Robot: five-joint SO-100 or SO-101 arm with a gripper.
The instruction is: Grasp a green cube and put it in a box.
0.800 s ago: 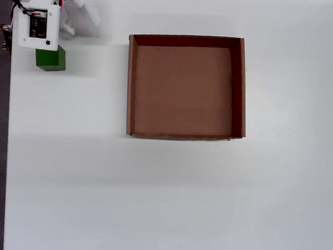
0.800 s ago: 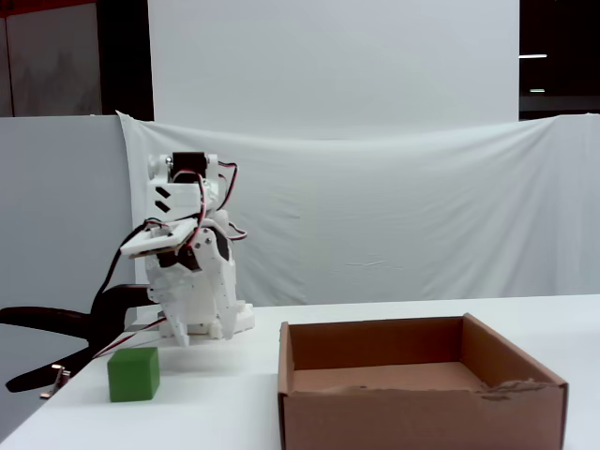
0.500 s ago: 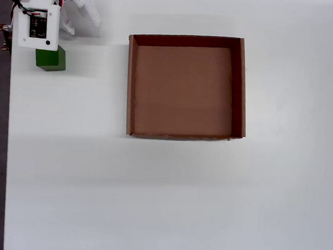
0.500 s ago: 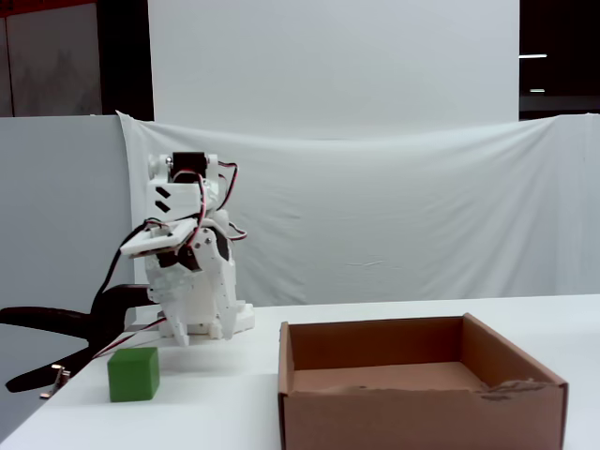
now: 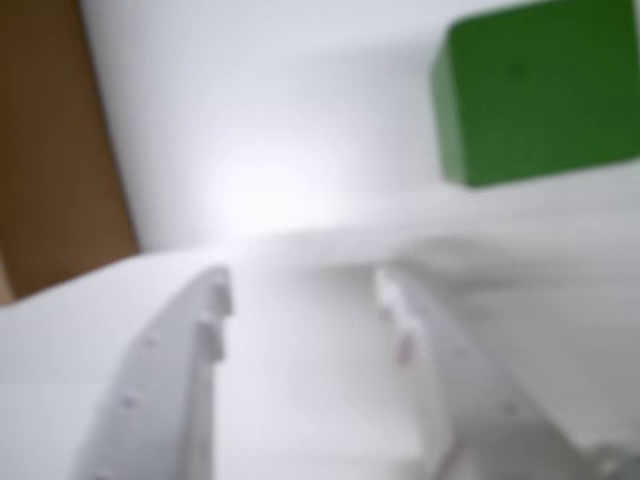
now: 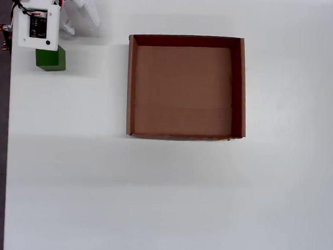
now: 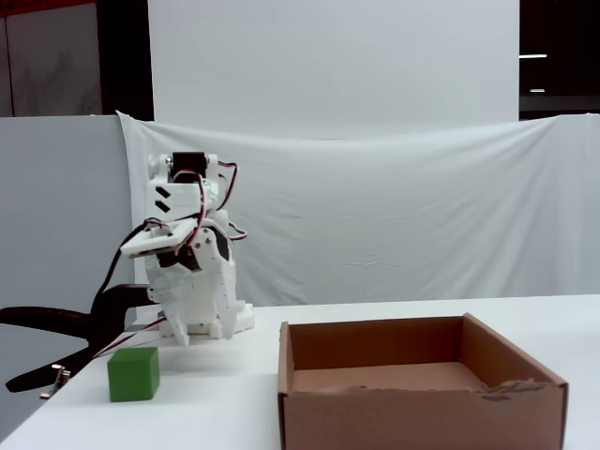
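In the wrist view the end effector (image 5: 305, 300) has its two white fingers spread apart, with only bare bench showing in the gap between them. It grips nothing. The green cube (image 5: 540, 90) sits ahead of the fingertips and off to the upper right of that view, clear of both fingers, so the end effector is not lined up on it.

In the overhead view the arm is folded up at the far left corner of the bench (image 6: 149, 204), and the green cube (image 6: 50, 58) rests on the bench just below the arm's white housing, close to the left edge. The fixed view shows the same cube (image 7: 133, 373) standing flat on the bench in front of the arm's base, untouched.

The box (image 6: 186, 87) lies well to the right of the cube in the overhead view, and its floor is plain and empty; the fixed view likewise shows the box (image 7: 422, 398) with nothing inside.

By my reading the task has barely begun: aligning, grasping, carrying and releasing all remain.
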